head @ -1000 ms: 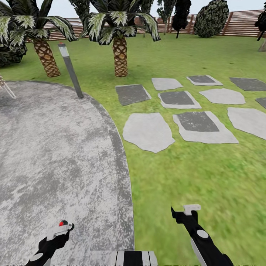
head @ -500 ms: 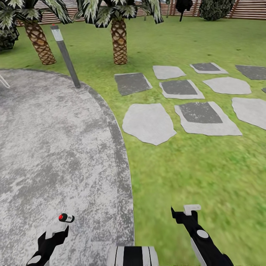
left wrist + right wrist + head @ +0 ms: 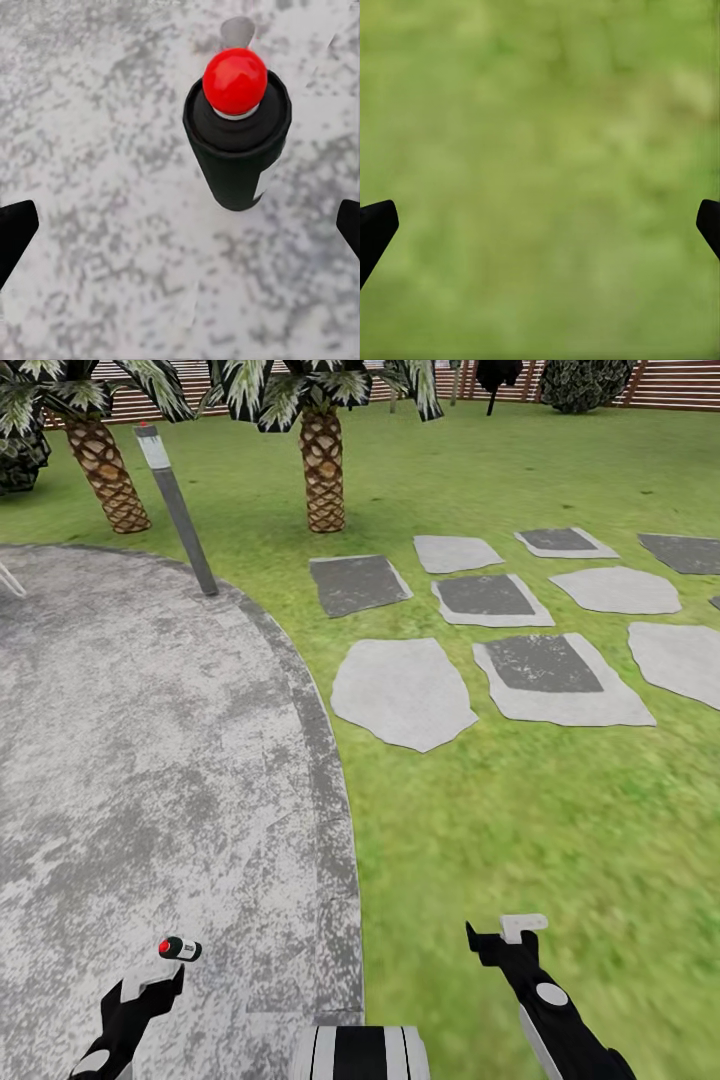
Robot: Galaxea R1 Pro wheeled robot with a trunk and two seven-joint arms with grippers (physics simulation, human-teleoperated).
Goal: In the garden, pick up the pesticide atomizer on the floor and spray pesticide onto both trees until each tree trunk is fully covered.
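The pesticide atomizer (image 3: 179, 949), a small black bottle with a red top, rests on the grey stone floor (image 3: 150, 740) close to the near edge of the head view. My left gripper (image 3: 150, 985) is just behind it, open, not touching it. In the left wrist view the atomizer (image 3: 236, 127) lies beyond the black fingertips (image 3: 15, 232), in line with the gap of the open left gripper (image 3: 180, 232). My right gripper (image 3: 503, 933) hovers open over the lawn, and the right gripper (image 3: 540, 229) has only blurred grass between its fingers. The two trees are in view.
Two palms (image 3: 323, 470) with brown scaly trunks and a grey lamp post (image 3: 178, 510) stand at the paving's far curved edge. Flat stepping stones (image 3: 405, 690) lie in the grass to the right. A slatted fence (image 3: 670, 385) and dark shrubs close the back.
The head camera has tilted down, shifting the whole scene. My left gripper, which overlapped the atomizer a second ago, now sits slightly behind it. The right arm is unchanged.
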